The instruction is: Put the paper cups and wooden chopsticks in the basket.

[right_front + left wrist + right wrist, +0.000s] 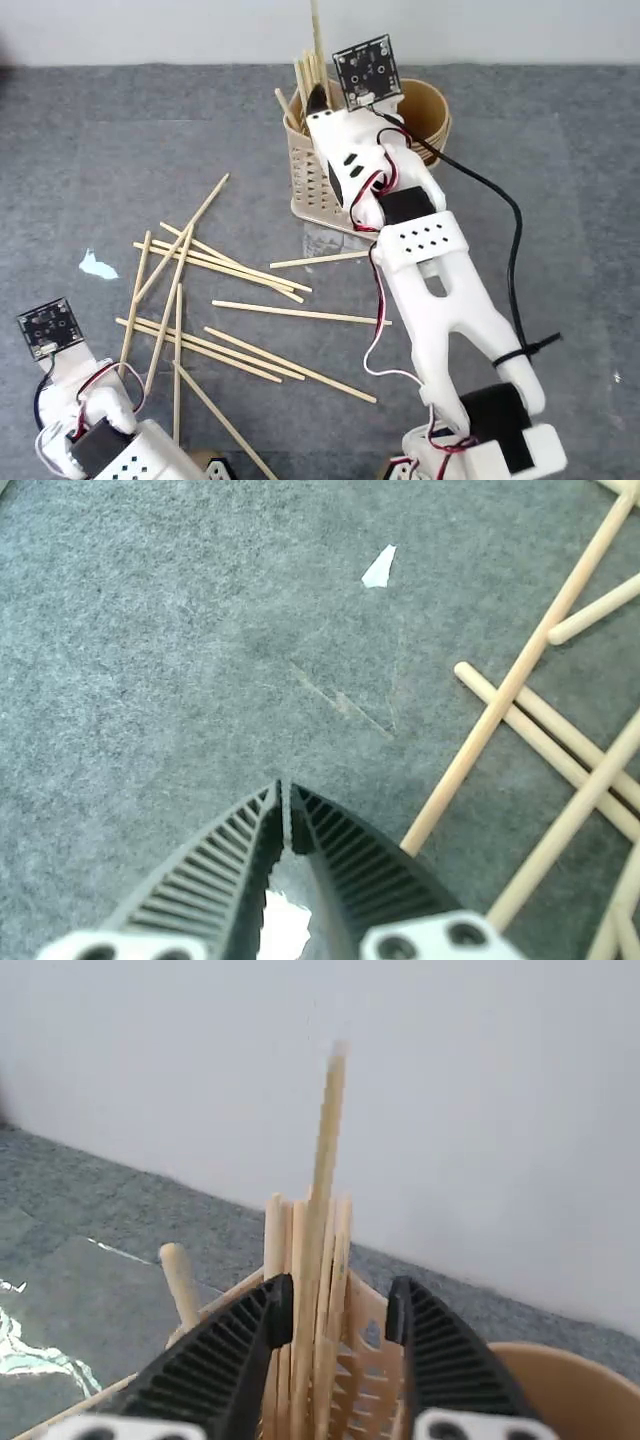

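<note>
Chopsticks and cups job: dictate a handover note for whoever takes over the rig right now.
Left gripper: shut, empty, low over the grey mat beside the loose chopsticks.
Right gripper: open above the basket, fingers either side of the standing chopsticks.
Done: a bunch of chopsticks stands in the basket. A brown paper cup sits at the basket's side away from the loose ones; the arm hides whether it is inside.
Left: roughly a dozen loose chopsticks lie scattered on the mat, to be collected.
</note>
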You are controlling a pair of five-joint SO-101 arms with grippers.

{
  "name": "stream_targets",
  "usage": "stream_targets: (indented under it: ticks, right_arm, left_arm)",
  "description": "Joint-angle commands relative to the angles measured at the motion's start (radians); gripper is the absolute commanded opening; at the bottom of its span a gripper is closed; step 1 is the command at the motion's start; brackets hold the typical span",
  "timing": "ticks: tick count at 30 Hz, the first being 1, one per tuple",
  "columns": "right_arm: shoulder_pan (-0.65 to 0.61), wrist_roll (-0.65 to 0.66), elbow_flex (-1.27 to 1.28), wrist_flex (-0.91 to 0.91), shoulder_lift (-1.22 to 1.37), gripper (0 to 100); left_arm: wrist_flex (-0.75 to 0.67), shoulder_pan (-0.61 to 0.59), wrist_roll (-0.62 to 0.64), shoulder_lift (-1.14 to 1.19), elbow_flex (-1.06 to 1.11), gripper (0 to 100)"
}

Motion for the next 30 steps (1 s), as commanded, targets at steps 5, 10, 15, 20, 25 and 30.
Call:
stream_targets:
  ticks: [5, 10, 15, 20, 25, 30]
  right_arm:
    - [-0.085, -0.012, -0.121, 0.328, -0.226, 11.8]
    - [-0.143, -0.012, -0.124, 0.605, -0.352, 0.8]
    - [-0.170, -0.014, -0.123, 0.865, -0.426, 1.1]
    - [-0.165, -0.015, -0.123, 1.040, -0.463, 0.9]
    - [-0.165, -0.107, -0.106, 1.179, -0.455, 0.9]
    - [-0.163, -0.218, 0.048, 1.182, -0.464, 0.9]
  left_arm:
    - [-0.044, 0.008, 0.002, 0.003, -0.016, 2]
    - [-0.035, 0.009, 0.071, 0.003, -0.042, 1]
    - [-0.020, 0.051, 0.071, 0.005, -0.114, 2]
    - [-0.077, 0.149, 0.026, 0.005, -0.120, 2]
    - [-0.078, 0.232, -0.072, 0.008, -0.133, 2]
    - [0.020, 0.287, -0.109, 0.015, -0.288, 2]
